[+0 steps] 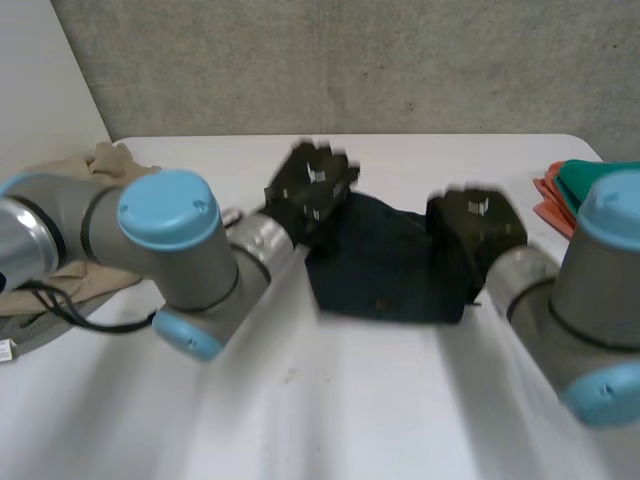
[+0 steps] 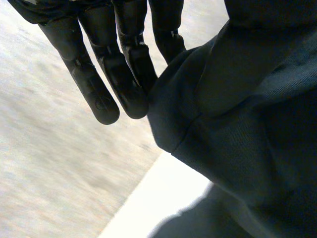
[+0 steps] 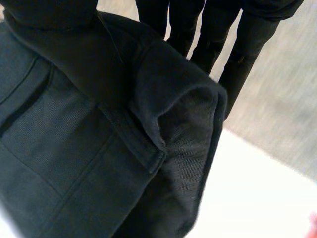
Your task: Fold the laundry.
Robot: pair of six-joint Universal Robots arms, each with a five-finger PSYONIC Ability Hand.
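1. Head view: one dark garment (image 1: pixel 385 265) hangs mid-table (image 1: pixel 400 400) between two hands. The left hand (image 1: pixel 312 188) is at its left edge and the right hand (image 1: pixel 478 228) at its right edge. One beige cloth (image 1: pixel 112 160) lies rumpled at far left. An orange cloth (image 1: pixel 548 200) and a green cloth (image 1: pixel 585 178) lie at far right.
2. Left wrist view: the left hand's straight fingers (image 2: pixel 99 84) pinch a seamed fold of the garment (image 2: pixel 247 139), a smooth weave.
3. Right wrist view: the right hand's straight fingers (image 3: pixel 247 44) sit behind a thick rolled hem of the garment (image 3: pixel 99 148), clamping it against the thumb.
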